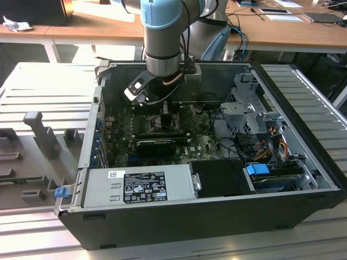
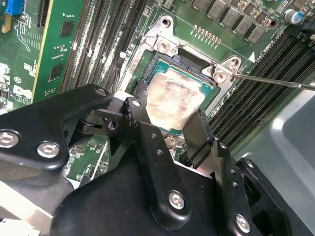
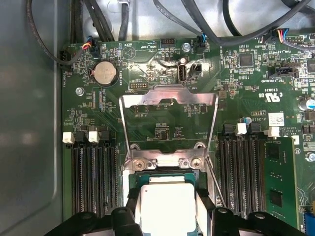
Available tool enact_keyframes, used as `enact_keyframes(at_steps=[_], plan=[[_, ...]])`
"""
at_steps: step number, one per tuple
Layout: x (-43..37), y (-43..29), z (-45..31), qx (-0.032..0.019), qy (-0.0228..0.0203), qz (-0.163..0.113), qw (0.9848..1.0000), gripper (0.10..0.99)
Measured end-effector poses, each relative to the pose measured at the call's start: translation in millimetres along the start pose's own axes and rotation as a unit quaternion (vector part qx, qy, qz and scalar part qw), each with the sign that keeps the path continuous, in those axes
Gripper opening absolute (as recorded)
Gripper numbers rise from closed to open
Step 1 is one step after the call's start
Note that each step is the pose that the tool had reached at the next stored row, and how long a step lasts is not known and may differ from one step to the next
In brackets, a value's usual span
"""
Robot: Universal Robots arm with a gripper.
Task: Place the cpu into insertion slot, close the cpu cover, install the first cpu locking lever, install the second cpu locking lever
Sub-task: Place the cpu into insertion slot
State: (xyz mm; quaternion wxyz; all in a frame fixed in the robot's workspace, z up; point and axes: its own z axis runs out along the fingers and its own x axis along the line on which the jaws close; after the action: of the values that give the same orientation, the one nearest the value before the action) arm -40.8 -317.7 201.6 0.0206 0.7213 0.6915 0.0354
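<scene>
The cpu (image 2: pixel 170 96), a pale silver square chip, lies level in the insertion slot (image 2: pixel 197 60), which has a dark frame and a grey metal rim. My gripper (image 2: pixel 167 123) is shut on the cpu, with one black finger (image 2: pixel 140 123) against each of two opposite edges. In the first wrist view the cpu (image 3: pixel 167 204) sits between the fingers (image 3: pixel 132 209). The cpu cover (image 3: pixel 170 100), a thin grey window frame, stands swung up on its hinge behind the slot. A thin locking lever (image 2: pixel 275 81) sticks out free beside the socket. In the exterior view my gripper (image 1: pixel 165 116) reaches down into the case.
Memory slots (image 3: pixel 93 172) flank the socket on both sides. A long black card (image 1: pixel 157 143) lies just in front of the gripper. The power supply (image 1: pixel 138 187) and the drive cage (image 1: pixel 246 114) with loose cables line the case. The case walls (image 1: pixel 89 141) stand close around the arm.
</scene>
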Motion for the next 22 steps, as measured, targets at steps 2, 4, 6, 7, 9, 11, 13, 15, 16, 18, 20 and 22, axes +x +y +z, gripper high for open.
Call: enact_keyframes(at_steps=[2, 4, 6, 7, 9, 11, 13, 15, 16, 18, 20, 22], plan=[[0.0, 0.0, -0.1, 0.0001, -0.0001, 0.000, 1.0000, 0.604], [0.0, 0.1, -0.1, 0.0001, -0.0001, 0.000, 1.0000, 0.604], [0.0, 0.2, -1.9, 0.0001, -0.0001, 0.000, 1.0000, 0.604], [0.0, 0.3, -3.7, 0.0001, -0.0001, 0.000, 1.0000, 0.604], [0.1, 0.6, -7.6, 0.0001, -0.0001, 0.000, 1.0000, 0.604], [0.1, 0.7, -8.9, 0.0001, -0.0001, 0.000, 1.0000, 0.525], [0.2, 0.9, -10.5, 0.0001, -0.0001, 0.000, 1.0000, 0.459], [0.2, 1.0, -12.4, 0.0001, -0.0002, 0.000, 1.0000, 0.220], [0.3, 1.1, -13.4, 0.0001, -0.0003, 0.000, 1.0000, 0.157], [0.3, 1.2, -15.3, 0.0001, -0.0004, 0.000, 1.0000, 0.106], [0.3, 1.4, -17.1, 0.0001, -0.0004, 0.001, 1.0000, 0.106], [0.4, 1.5, -18.9, 0.0001, -0.0004, 0.001, 1.0000, 0.106]])
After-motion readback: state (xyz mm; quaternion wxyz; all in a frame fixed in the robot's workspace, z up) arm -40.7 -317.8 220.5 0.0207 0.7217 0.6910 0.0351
